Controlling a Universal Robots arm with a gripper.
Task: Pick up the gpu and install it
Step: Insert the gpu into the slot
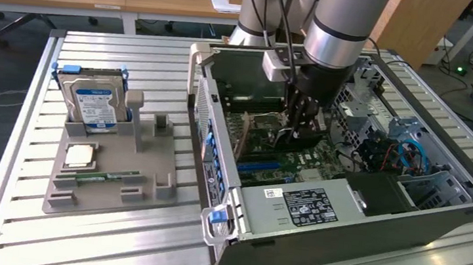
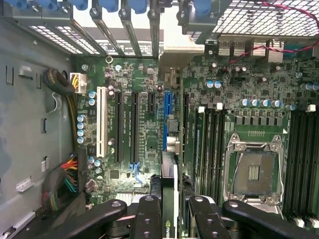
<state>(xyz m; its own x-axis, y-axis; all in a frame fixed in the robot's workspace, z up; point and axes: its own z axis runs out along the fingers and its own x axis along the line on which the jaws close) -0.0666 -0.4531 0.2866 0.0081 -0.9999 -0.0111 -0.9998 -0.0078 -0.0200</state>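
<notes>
Slatted metal table (image 1: 112, 60) holding an open computer case (image 1: 357, 237) laid on its side, probably so the motherboard (image 2: 124, 169) faces up for the arm. Reaching inside, the gripper (image 2: 173, 214) is closed on the gpu (image 2: 169, 174), pinching the thin card upright and edge-down over the slots, seemingly to line up its connector. A hard drive (image 1: 94, 104) stands in a grey holder (image 1: 108, 178) at the exterior view's left.

Arm (image 1: 340, 25) vertical, wrist pointing down; gripper (image 2: 173, 204) fingers (image 2: 148, 219) clamped on gpu (image 2: 169, 169) (edge-on between them).
</notes>
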